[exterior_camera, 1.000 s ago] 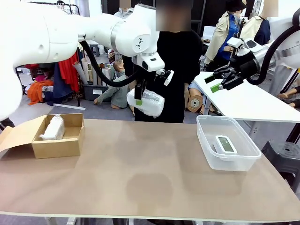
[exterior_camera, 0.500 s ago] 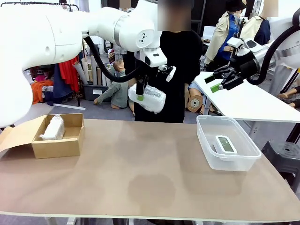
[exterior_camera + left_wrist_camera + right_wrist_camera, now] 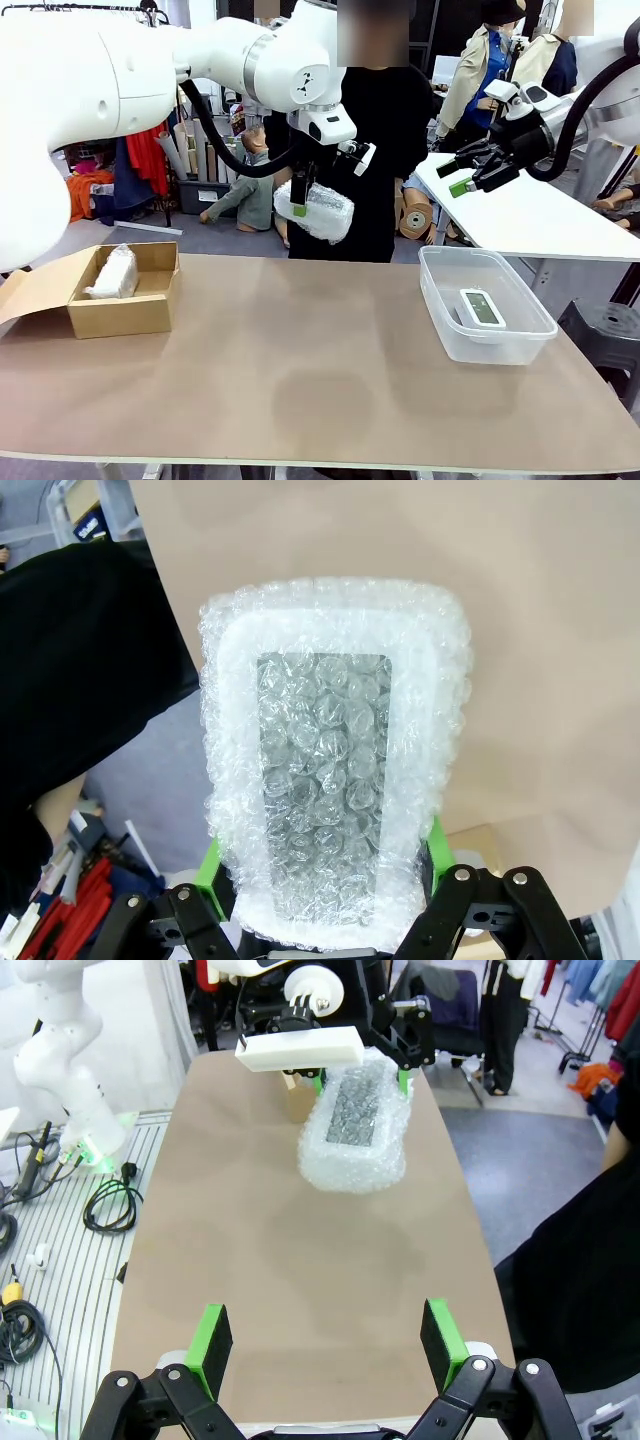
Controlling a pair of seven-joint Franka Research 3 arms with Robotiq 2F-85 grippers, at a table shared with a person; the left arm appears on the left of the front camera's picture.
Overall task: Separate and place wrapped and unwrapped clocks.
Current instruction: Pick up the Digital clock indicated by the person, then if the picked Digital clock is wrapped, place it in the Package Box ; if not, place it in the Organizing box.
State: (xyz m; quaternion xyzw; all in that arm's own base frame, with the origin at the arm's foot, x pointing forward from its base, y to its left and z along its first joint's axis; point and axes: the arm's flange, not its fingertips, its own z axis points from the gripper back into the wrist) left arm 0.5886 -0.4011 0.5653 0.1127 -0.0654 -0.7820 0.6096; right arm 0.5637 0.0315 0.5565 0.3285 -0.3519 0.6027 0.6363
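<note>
While my left gripper (image 3: 300, 205) is clenched on a bubble-wrapped clock (image 3: 322, 210), that clock hangs high above the bench (image 3: 320, 370), off to the right of the cardboard box (image 3: 125, 290) and close to the person's black top. Inside the box, the other wrapped clock (image 3: 112, 272) already leans against the left wall. To do this well I judge I should carry mine over the box's free half, lower it until it rests on the floor, and only then let go. My right gripper (image 3: 468, 170) hangs released, far right of the box, above the clear bin (image 3: 440, 300) holding the bare clock (image 3: 482, 306).
</note>
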